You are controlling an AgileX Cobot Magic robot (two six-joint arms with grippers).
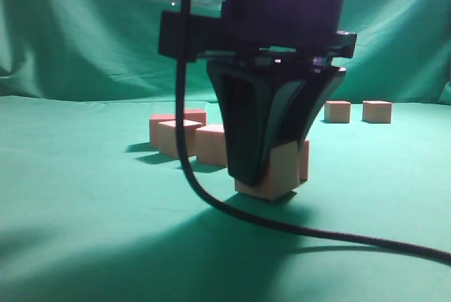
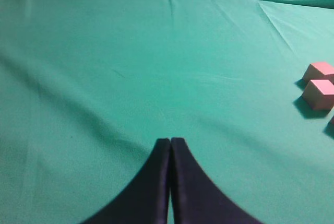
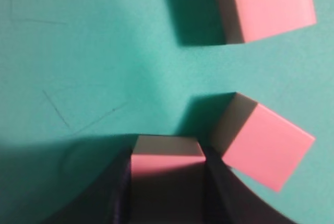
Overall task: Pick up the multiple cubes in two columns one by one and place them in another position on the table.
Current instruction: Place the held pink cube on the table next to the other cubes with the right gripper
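My right gripper (image 1: pixel 259 170) is shut on one salmon cube (image 1: pixel 283 172), which sits tilted at the green table (image 1: pixel 84 231), low in the middle of the exterior view. In the right wrist view that cube (image 3: pixel 167 162) fills the gap between the dark fingers. Another cube (image 3: pixel 263 145) lies just to its right, turned at an angle, and a third cube (image 3: pixel 266 4) lies farther off. My left gripper (image 2: pixel 170 141) hangs shut and empty over bare cloth, with two cubes (image 2: pixel 319 83) at the right edge of its view.
Three cubes (image 1: pixel 184 133) cluster behind and left of the right gripper, and one (image 1: pixel 304 158) stands right behind the held cube. Two cubes (image 1: pixel 358 111) stand apart at the far right. A black cable (image 1: pixel 317 235) trails over the cloth to the right. The green backdrop (image 1: pixel 70 27) closes the back.
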